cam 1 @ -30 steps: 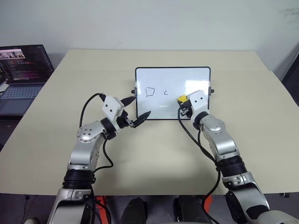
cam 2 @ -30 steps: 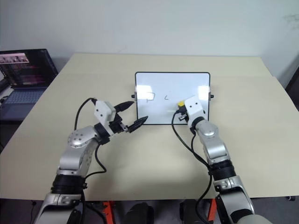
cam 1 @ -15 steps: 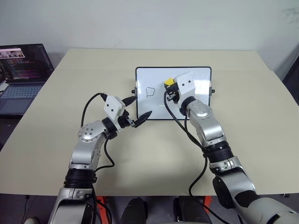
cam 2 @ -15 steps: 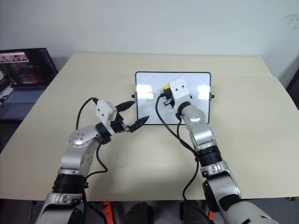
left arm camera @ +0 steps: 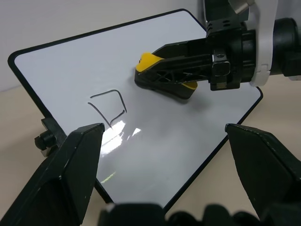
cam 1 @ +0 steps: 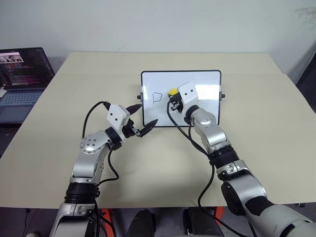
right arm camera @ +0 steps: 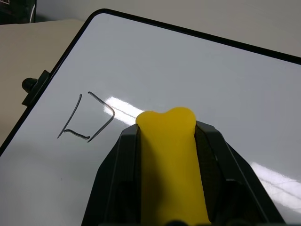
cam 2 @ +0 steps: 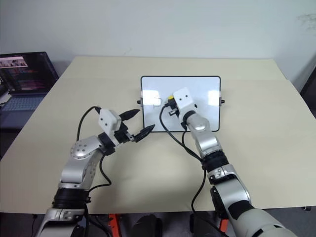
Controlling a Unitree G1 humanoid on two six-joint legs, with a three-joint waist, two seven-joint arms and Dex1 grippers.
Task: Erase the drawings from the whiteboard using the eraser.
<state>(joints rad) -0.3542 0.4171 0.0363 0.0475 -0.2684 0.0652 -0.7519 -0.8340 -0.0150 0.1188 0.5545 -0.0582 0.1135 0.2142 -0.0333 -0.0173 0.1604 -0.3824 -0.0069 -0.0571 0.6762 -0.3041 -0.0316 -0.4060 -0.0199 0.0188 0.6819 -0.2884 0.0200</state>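
An open dark laptop with a lit screen sits at the far left, beside the wide beige counter.

The left tool hangs over the counter just in front of the board's lower left corner, its two black fingers spread apart and gripping nothing. One fingertip points toward the board's left edge, the other toward its lower edge; whether either touches the frame cannot be told.

The small rectangular whiteboard with a thin black frame and rounded corners stands propped near the middle of the counter, tilted back, with a small black knob on its side. On the left part of its white face there is one thin black marker drawing, a rough square outline. The rest of the face looks clean apart from bright glare patches.

The small yellow block-shaped sponge eraser sits just right of that square, close to it but apart from the lines, in the upper middle of the board. The right tool is pressed together on the eraser, a black finger on each side squeezing the sponge, with the yellow end poking out past the fingertips against the board.
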